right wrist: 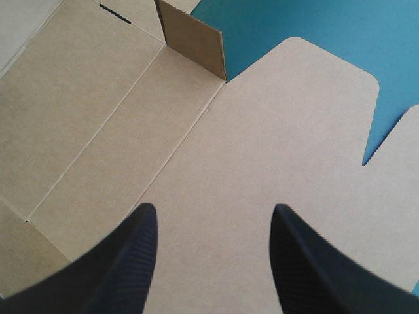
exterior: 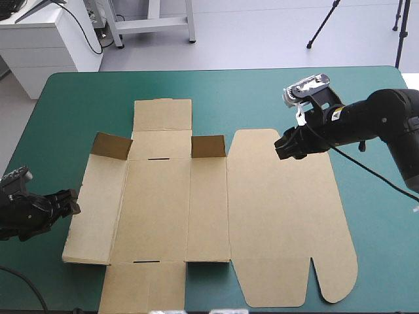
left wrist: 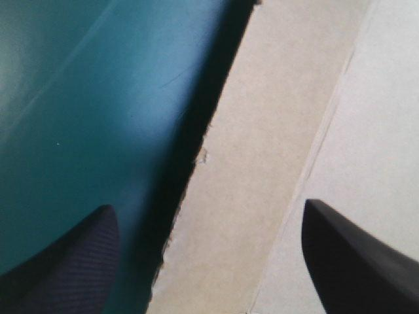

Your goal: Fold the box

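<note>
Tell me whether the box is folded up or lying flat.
Mostly flat: the box lies spread on the table, with two small flaps standing upright.

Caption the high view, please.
Left gripper at the left flap of the brown box, right gripper over its lid, both open.

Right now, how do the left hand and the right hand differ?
The left hand sits low at the box's left edge; the right hand hangs higher, above the lid panel's far edge. The left hand's fingers stand wider apart than the right hand's. Both are open, holding nothing.
</note>
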Available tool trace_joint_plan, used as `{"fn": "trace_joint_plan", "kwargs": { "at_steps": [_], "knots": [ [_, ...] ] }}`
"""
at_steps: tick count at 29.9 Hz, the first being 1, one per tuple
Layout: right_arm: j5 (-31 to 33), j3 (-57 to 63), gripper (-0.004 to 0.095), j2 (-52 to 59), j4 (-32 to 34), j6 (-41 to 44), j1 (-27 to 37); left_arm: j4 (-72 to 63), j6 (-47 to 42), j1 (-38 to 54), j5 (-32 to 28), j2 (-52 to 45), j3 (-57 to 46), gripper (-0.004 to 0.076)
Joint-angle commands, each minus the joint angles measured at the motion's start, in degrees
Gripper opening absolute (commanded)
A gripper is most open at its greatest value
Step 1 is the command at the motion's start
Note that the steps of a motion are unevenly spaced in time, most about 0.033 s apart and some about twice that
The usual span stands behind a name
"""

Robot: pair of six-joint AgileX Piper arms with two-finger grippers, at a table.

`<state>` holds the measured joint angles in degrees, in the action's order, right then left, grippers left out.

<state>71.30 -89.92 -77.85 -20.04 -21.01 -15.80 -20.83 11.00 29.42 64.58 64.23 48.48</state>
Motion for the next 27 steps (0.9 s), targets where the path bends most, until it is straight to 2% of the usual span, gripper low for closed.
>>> {"fn": "trace_joint_plan", "kwargs": {
  "at_steps": [1, 16, 23, 27],
  "knots": [
    [-2.0, -1.3, 0.0487, 2.0, -1.8, -0.9, 0.3, -3.4, 2.1, 1.2, -1.6, 2.7, 1.3, 0.0545],
    [-3.1, -1.3, 0.0487, 2.0, -1.4, -1.3, 0.3, -10.5, 13.2, 1.2, 0.3, 17.3, 1.3, 0.0545],
    [-3.3, -1.3, 0.0487, 2.0, -1.1, -1.3, 0.3, -22.6, 20.9, 1.2, 5.3, 20.0, 1.3, 0.0545],
    [-3.4, -1.3, 0.0485, 2.0, -1.1, -1.3, 0.3, -23.5, 22.2, 1.1, 8.0, 20.0, 1.3, 0.0536]
  ]
}}
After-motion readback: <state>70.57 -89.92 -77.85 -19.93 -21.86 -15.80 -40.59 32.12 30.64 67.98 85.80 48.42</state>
